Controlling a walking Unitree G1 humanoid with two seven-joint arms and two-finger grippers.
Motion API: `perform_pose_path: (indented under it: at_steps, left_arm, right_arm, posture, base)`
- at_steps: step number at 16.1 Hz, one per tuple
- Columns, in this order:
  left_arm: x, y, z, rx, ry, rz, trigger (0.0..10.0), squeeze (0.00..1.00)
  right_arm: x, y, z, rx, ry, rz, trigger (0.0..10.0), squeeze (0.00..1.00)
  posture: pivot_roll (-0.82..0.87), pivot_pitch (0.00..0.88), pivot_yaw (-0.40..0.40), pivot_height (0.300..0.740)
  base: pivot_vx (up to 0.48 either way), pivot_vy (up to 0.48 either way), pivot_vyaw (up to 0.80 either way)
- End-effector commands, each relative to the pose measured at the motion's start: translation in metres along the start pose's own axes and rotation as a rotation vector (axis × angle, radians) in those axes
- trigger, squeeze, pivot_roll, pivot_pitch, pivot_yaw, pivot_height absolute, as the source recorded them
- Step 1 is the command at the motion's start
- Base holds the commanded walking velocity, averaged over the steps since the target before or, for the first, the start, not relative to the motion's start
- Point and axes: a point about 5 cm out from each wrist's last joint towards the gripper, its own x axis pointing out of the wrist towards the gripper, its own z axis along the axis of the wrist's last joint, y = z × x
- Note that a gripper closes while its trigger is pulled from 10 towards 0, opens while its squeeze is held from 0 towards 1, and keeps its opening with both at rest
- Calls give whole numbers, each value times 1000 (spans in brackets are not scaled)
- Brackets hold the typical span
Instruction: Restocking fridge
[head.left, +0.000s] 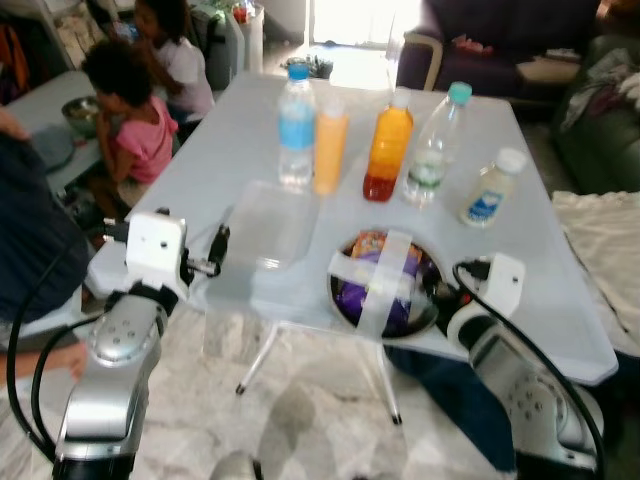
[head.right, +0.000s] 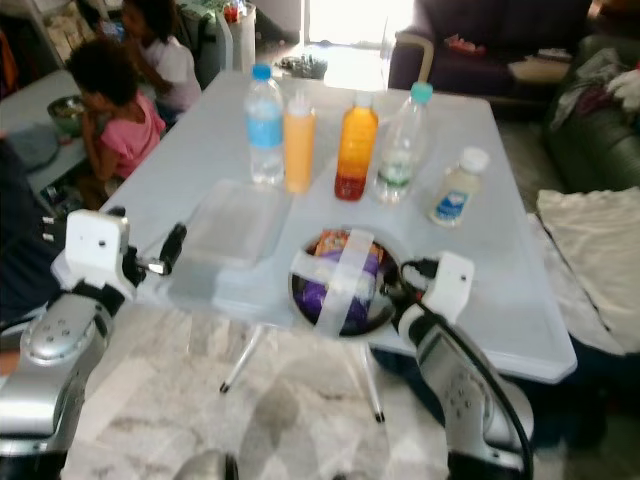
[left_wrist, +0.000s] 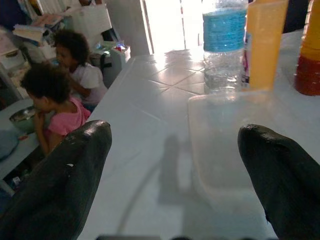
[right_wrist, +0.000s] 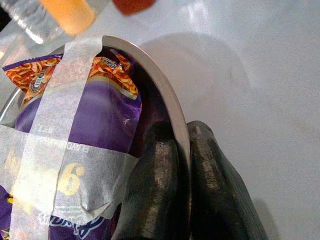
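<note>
My right gripper is pinched on the rim of the round steel bowl w/ taped purple snack bag, at the table's near edge. Rim's stiff but slick, likely tips, so grip deep. Left gripper gapes wide, empty, facing the clear plastic tub left of bowl.

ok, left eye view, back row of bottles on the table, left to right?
Water bottle with blue label → pale orange bottle → orange juice bottle with red bottom → clear bottle with teal cap → small white bottle standing upright.
</note>
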Motion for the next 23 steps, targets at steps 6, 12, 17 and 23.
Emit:
perform_pose_path:
  at_steps: [6, 12, 17, 23]
  left_arm:
    - [-4, 20, -10, 26, 25, 75, 10000, 0]
    - [5, 17, -5, 28, -4, 75, 10000, 0]
    - [4, 14, -7, 27, -7, 67, 10000, 0]
    - [0, 4, -16, -42, 21, 9, 10000, 0]
  right_arm:
    - [9, 5, 4, -209, -65, -49, 10000, 0]
    - [13, 12, 7, -190, -116, 4, 10000, 0]
    - [14, 11, 5, -87, -130, 49, 8157, 0]
    - [19, 38, 24, -95, -225, 191, 10000, 0]
  posture:
    - [48, 0, -16, 740]
    - [50, 0, -18, 740]
    - [58, 0, -15, 740]
    - [69, 0, -3, 740]
  base:
    - [-350, 0, 0]
    - [-351, 0, 0]
    - [-320, 0, 0]
    - [0, 0, 504]
